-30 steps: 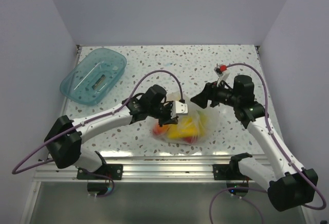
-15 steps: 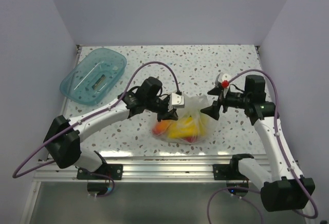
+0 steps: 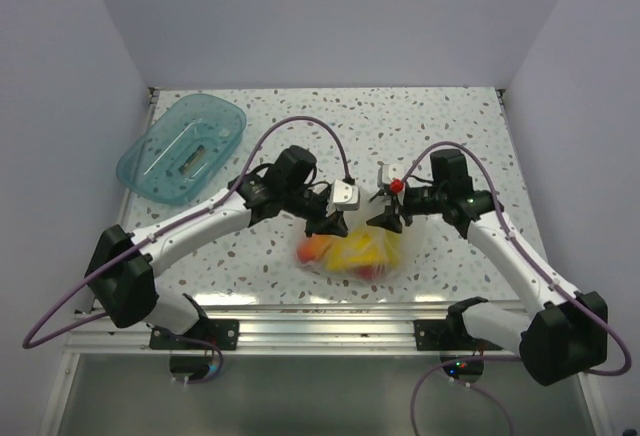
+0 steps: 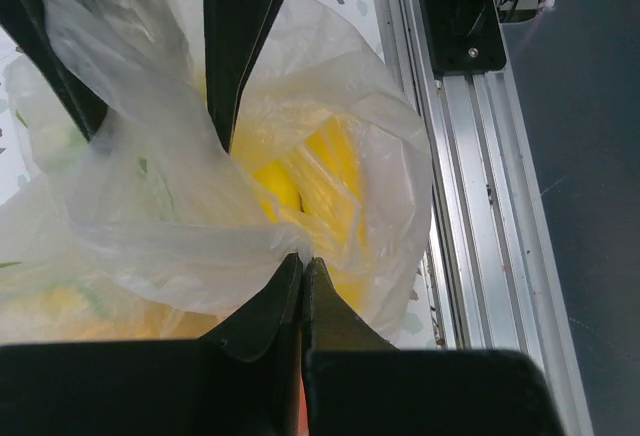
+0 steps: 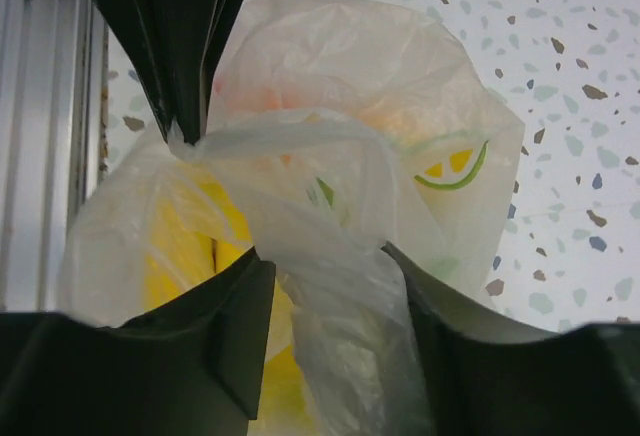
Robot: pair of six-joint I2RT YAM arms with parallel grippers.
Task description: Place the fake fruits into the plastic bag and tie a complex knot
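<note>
The clear plastic bag (image 3: 362,241) lies near the table's front edge with the fake fruits inside. Yellow bananas (image 3: 355,249) and an orange-red piece (image 3: 315,248) show through it. My left gripper (image 3: 330,224) is shut on a gathered strip of the bag at its left top, and the pinch shows in the left wrist view (image 4: 302,261). My right gripper (image 3: 385,218) is open at the bag's right top. In the right wrist view (image 5: 326,252) its jaws straddle a twisted bundle of bag plastic (image 5: 340,286) without closing on it. The two grippers are close together.
A rigid teal oval tray (image 3: 182,146) sits at the back left. The aluminium rail (image 3: 330,311) runs along the front edge just below the bag and shows in the left wrist view (image 4: 470,206). White walls enclose the table.
My right gripper has swung left and come in over the bag's top, now straddling a plastic bundle. My left gripper has kept its hold and risen a little.
</note>
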